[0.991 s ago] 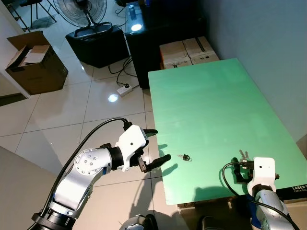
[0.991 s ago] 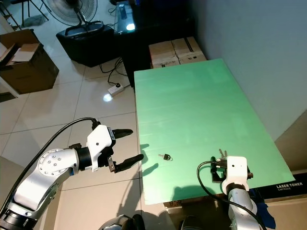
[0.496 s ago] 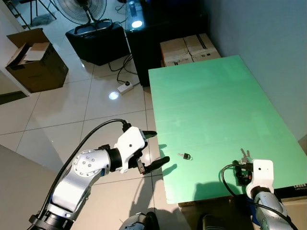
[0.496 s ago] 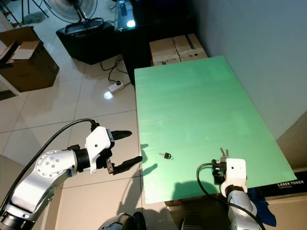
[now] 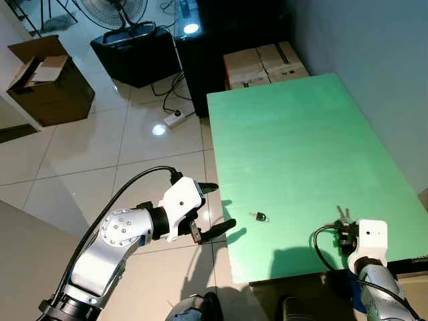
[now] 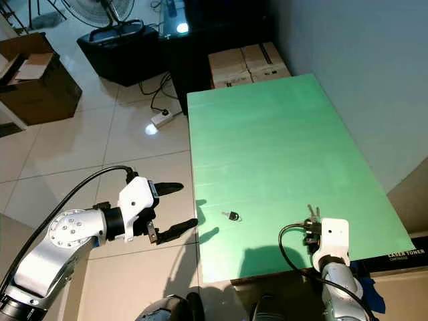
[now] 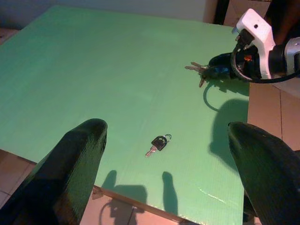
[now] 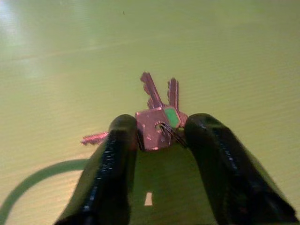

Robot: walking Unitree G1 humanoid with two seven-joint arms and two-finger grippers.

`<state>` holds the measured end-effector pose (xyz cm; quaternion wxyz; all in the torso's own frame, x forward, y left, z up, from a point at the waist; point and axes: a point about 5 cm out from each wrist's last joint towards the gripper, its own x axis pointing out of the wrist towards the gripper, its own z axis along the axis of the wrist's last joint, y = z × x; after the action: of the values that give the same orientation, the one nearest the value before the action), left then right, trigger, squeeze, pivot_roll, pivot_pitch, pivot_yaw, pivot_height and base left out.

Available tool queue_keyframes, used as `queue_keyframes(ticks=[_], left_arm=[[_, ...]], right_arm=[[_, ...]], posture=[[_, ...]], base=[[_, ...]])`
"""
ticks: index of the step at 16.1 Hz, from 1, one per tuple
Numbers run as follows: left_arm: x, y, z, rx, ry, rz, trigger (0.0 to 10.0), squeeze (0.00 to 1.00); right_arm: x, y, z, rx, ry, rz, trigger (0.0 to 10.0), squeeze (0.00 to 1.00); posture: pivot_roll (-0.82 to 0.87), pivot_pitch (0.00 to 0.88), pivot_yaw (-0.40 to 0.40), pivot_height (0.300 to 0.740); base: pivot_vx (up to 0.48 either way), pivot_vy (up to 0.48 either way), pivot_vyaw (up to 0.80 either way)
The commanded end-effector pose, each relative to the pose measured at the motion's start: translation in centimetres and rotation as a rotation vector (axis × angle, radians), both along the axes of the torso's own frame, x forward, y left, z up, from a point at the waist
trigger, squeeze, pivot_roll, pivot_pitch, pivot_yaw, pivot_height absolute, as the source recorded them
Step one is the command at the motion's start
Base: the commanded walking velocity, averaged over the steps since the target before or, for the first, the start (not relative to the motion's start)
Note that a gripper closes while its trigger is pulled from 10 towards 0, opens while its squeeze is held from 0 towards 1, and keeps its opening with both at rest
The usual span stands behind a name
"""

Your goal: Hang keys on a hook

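Two words, "LASER TONER", are showing on a dark box point(image 6: 405, 256) at the table's point(image 5: 301, 140) near right corner; no other writing is legible. Reaching in from the left, the left arm is bending at the elbow and holding the left gripper point(image 5: 212, 208) over the floor point(image 5: 87, 167) just beside the table's left edge, its fingers point(image 7: 70, 164) spread wide apart and gripping nothing. In its wrist view those fingers are framing a single key point(image 7: 158, 143) with a black head and a small ring, lying flat on the green top near the front-left corner. Low at the front, the right arm is coming up over the table's near edge, its white wrist housing and a black cable loop sitting over the surface. The right gripper point(image 8: 161, 140) is resting on the table, its two black fingers point(image 8: 112, 168) closing in on either side of the keys point(image 8: 157, 119); whether both pads are pressing the bunch is unclear. That bunch is looking like three or so silvery-pink keys fanned out from one ring, one with a green patch on its head, lying flat on the green top near the front-right part, well apart from the single key. Farther back, cardboard boxes point(image 5: 267, 63) and a power strip point(image 5: 172, 120) are sitting on the tiled floor, and a fan on a black box.
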<state>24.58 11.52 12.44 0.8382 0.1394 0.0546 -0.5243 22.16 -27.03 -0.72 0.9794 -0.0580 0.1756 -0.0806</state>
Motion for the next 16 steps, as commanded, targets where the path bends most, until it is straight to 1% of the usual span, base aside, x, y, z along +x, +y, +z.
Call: queue_keyframes(ticks=[1,2,4,5,6,16], left_arm=[[-0.07,0.42,0.24,0.015,-0.005,0.002,10.0,0.0],[-0.07,0.41,0.23,0.016,-0.004,0.002,10.0,0.0],[-0.08,0.37,0.23,0.015,-0.004,0.004,10.0,0.0],[-0.1,0.36,0.22,0.015,-0.003,0.004,10.0,0.0],[-0.12,0.35,0.21,0.014,-0.002,0.004,10.0,0.0],[-0.17,0.48,0.11,0.017,-0.002,0.01,10.0,0.0]], right_arm=[[-0.06,0.16,-0.16,0.006,0.004,0.007,2.2,0.0],[-0.05,0.14,-0.19,0.008,0.006,0.009,2.3,0.0],[0.01,0.12,-0.19,0.008,0.008,0.013,1.8,0.0],[0.01,0.11,-0.2,0.008,0.009,0.013,1.8,0.0],[0.04,0.02,-0.21,0.007,0.01,0.011,0.0,0.0],[0.35,0.32,-0.26,0.006,0.013,0.037,0.0,0.0]], posture=[[0.0,0.17,0.201,0.74],[0.0,0.169,0.201,0.74],[0.0,0.168,0.2,0.74],[0.0,0.167,0.201,0.74],[-0.01,0.164,0.201,0.74],[-0.01,0.151,0.192,0.74]], base=[[0.0,0.0,0.0],[0.0,0.0,0.0],[0.0,0.0,0.0],[0.0,0.0,0.0],[0.0,0.0,0.0],[0.0,0.0,0.0]])
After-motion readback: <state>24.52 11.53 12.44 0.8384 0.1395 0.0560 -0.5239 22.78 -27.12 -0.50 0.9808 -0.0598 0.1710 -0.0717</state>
